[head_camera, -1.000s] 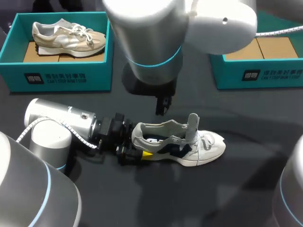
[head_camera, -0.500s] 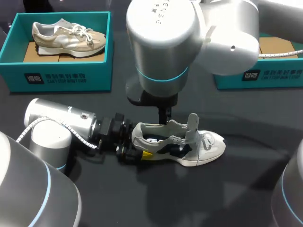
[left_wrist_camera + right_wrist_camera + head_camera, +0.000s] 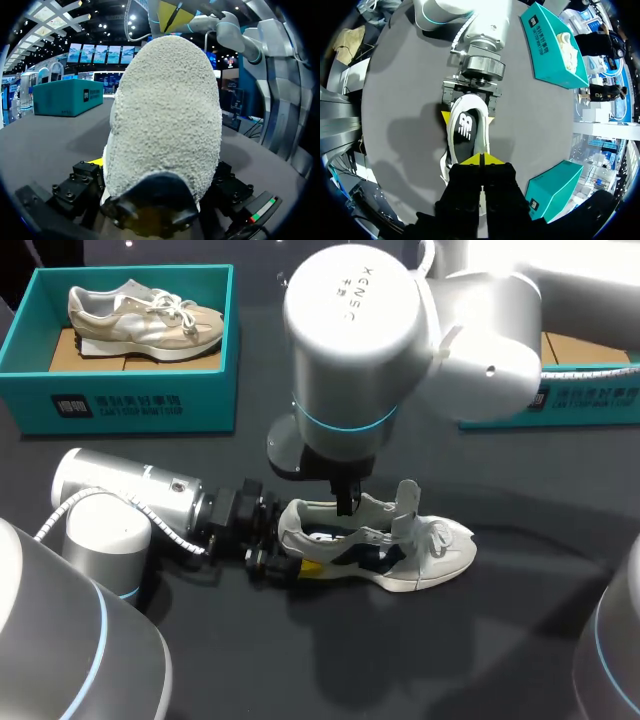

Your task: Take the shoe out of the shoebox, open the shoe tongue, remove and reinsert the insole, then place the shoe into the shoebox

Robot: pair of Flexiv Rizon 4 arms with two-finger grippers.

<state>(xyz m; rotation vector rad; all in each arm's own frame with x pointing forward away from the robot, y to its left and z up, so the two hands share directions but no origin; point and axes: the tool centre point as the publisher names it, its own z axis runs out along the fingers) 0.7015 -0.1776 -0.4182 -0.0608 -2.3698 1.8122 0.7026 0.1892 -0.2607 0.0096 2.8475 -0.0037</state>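
Head view, shoe: the shoe (image 3: 375, 545) stands on its sole on the worktop (image 3: 300, 660), out of the shoebox (image 3: 600, 405), which is well apart on the right arm's side. The tongue (image 3: 407, 502) is pulled upright.
Head view, left jaws: they lie low on the worktop and are clamped on the heel from both sides.
Head view, right arm: the right arm (image 3: 360, 340) hangs over the shoe's mouth with its jaws pointing down at the collar.
Left wrist view, heel: the heel (image 3: 165, 115) fills the space between the left jaws. The grip looks firm, so this arm's job is simply to hold.
Right wrist view, right jaws: the yellow tips (image 3: 470, 161) are together with nothing between them, right above the insole (image 3: 465, 127).
Right wrist view, step: removing the insole. The jaws should part a little, enter at the heel end clear of the collar, pinch the insole's edge and lift slowly. I cannot tell whether the tips already touch the shoe.
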